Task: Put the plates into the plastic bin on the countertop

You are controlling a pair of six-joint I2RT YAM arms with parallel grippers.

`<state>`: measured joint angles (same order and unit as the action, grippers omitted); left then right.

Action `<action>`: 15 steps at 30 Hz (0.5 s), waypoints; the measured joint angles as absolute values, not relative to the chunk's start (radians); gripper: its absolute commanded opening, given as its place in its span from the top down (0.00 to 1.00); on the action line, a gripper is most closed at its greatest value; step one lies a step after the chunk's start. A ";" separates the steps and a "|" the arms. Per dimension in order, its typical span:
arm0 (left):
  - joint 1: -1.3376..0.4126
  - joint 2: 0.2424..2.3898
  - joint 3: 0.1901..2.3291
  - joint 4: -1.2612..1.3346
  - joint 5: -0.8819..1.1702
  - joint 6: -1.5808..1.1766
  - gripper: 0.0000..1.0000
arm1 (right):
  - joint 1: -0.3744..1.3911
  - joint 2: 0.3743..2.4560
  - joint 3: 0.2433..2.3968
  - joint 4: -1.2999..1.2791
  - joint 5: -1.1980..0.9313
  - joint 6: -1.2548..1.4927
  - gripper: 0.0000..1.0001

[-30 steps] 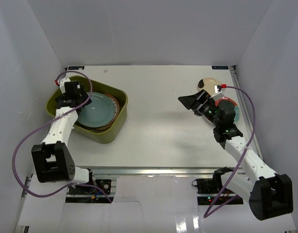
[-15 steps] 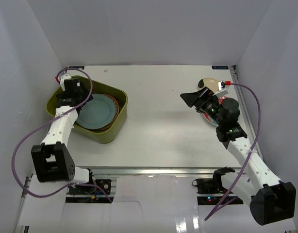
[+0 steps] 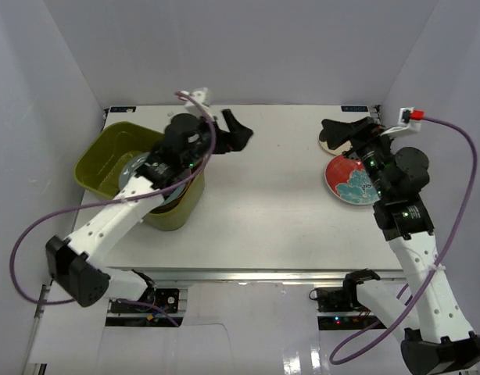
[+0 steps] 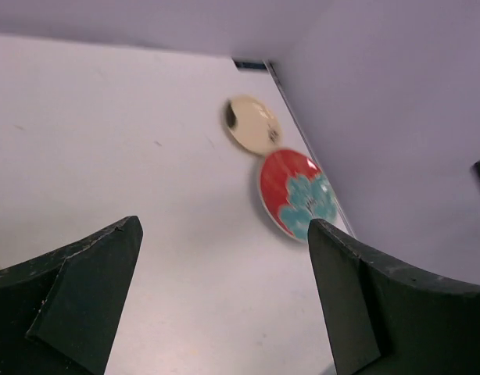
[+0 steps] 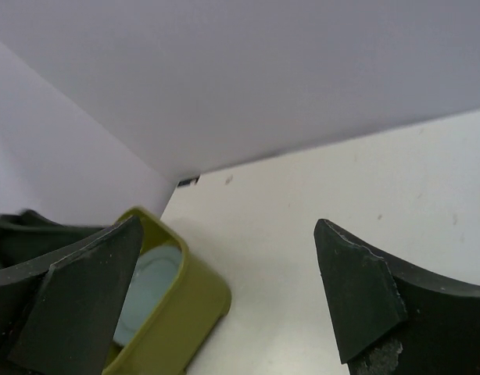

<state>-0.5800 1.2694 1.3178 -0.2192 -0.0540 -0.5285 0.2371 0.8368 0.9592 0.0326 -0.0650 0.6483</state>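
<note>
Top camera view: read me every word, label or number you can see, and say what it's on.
Nothing here can be read.
right corner label, on the far edge of the countertop: too small to read.
left corner label, on the same far edge: too small to read.
red plate: a blue flower pattern only, no words.

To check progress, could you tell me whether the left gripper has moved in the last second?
Yes. The left gripper has swung right, from the plastic bin's far-left corner to past its right wall.
</note>
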 measured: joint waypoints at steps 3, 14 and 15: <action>-0.706 1.452 1.354 -0.173 0.021 -0.567 0.02 | 0.231 0.803 1.081 -0.009 0.007 0.604 0.07; -0.906 2.124 1.695 -0.153 0.133 -0.646 0.02 | 0.230 0.740 1.212 -0.113 0.089 0.566 0.09; -0.905 2.164 1.727 -0.149 0.140 -0.662 0.02 | 0.230 0.740 1.211 -0.123 0.084 0.567 0.09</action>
